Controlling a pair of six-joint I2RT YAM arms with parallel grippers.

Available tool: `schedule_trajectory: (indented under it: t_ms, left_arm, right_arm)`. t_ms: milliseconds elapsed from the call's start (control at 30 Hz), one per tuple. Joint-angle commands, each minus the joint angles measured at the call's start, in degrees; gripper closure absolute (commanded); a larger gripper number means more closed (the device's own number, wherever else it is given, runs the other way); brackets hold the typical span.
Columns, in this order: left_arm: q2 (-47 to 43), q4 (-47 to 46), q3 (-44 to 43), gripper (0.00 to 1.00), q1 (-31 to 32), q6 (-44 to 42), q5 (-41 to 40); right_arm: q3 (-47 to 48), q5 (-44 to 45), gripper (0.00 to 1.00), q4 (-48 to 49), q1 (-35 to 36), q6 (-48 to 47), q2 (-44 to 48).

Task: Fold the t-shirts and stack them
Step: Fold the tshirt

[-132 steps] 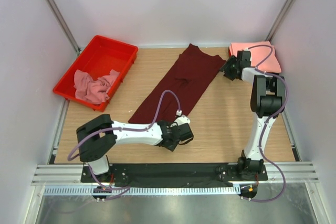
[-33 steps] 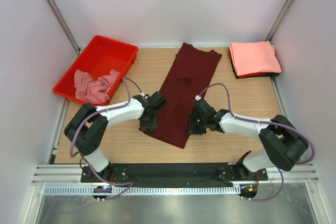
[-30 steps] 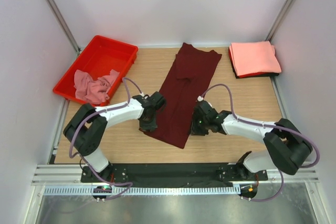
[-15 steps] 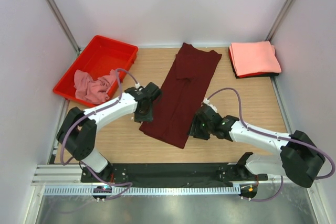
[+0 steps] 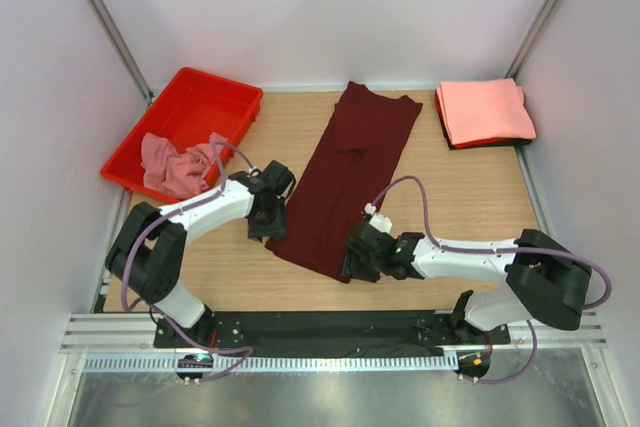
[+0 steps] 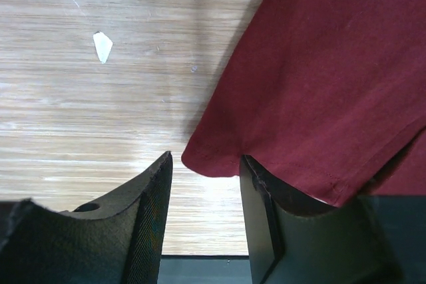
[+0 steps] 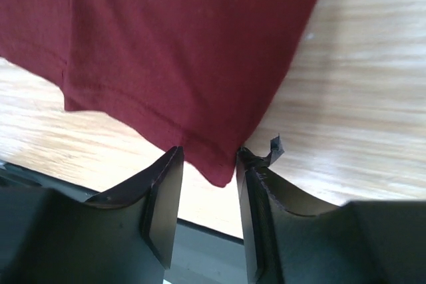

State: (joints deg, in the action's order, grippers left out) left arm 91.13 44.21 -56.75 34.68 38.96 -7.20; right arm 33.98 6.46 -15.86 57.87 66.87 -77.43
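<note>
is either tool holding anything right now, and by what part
Nothing is gripped: the left tool and the right tool each stand open astride a near hem corner of the maroon shirt, not clamped on it.

The maroon t-shirt [image 5: 350, 172] is a plain, dark wine red, with stitching of the same colour along its hem. The salmon-pink t-shirt [image 5: 485, 110] is plain as well, and a thin dark red edge shows beneath it. The dusty pink t-shirt [image 5: 172, 165] is a duller, greyer pink, set against the bright red tray [image 5: 215, 97]. The tabletop [image 5: 460, 197] is pale wood with a fine straight grain and carries a small white fleck [image 6: 102, 46]. The left arm [image 5: 205, 212] and right arm [image 5: 470, 259] are white with black joints. The left end effector [image 6: 204, 159] and right end effector [image 7: 208, 154] are matt black.
</note>
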Motion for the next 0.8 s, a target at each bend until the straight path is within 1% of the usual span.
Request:
schedule_trajectory:
  t_ms: [0,100,133,167,200,267,300,333,400,433,500,533,567,667,767]
  left_arm:
    - [-1.2,-1.6,0.2,0.54,-0.4,-0.7,2.0]
    - [-3.1,-1.2,0.9,0.53,-0.3,-0.2,1.9]
    - [-3.7,-1.1,1.1,0.53,-0.3,-0.1,1.8]
    - [-5.4,-0.9,2.1,0.53,-0.3,0.4,1.5]
    - [-6.3,-1.0,2.6,0.52,-0.2,0.8,1.3]
    - [-8.8,-2.2,4.8,0.51,-0.2,1.3,2.4]
    - [-9.5,-3.1,5.5,0.5,-0.1,1.3,5.8]
    - [-10.0,-5.2,6.5,0.5,-0.1,1.5,6.8]
    - [-11.0,-7.8,8.8,0.5,-0.1,1.9,12.1]
    - [-11.2,-11.2,9.5,0.5,-0.1,2.3,16.7]
    - [-11.5,-15.8,12.6,0.49,0.0,4.1,21.4]
    - [-11.1,-19.9,13.3,0.49,0.0,4.7,26.0]
    - [-10.5,-21.0,13.9,0.49,0.1,5.3,26.5]
    - [-7.8,-21.1,13.6,0.5,1.4,5.1,24.8]
    - [-5.5,-22.1,13.9,0.5,1.5,4.7,25.8]
  right_arm:
    - [1.3,4.5,0.56,-3.1,2.4,2.4,-1.8]
    - [0.5,5.6,0.68,-6.7,2.7,2.9,-0.4]
    - [-0.4,6.2,0.78,-9.0,2.7,2.8,0.5]
    - [-1.0,6.5,0.83,-10.2,2.7,2.7,1.6]
    - [-1.6,7.1,0.92,-11.3,2.6,2.2,4.4]
    - [-3.5,9.7,0.99,-16.4,2.7,1.9,7.6]
    - [-4.7,10.0,0.99,-17.7,2.7,1.7,11.6]
    - [-5.3,10.2,0.99,-20.2,2.7,1.7,13.3]
    - [-6.6,11.1,0.99,-22.3,2.7,1.7,16.7]
    - [-7.1,10.9,0.99,-23.5,2.6,1.9,19.4]
    - [-8.6,9.9,0.99,-24.1,2.7,2.4,21.7]
    - [-9.0,9.7,0.99,-24.8,2.7,2.6,23.8]
    - [-9.4,9.6,0.99,-25.1,2.7,3.0,24.6]
    - [-9.8,10.0,0.99,-26.7,2.6,4.1,26.8]
    - [-9.6,10.2,0.99,-27.8,2.6,4.4,27.2]
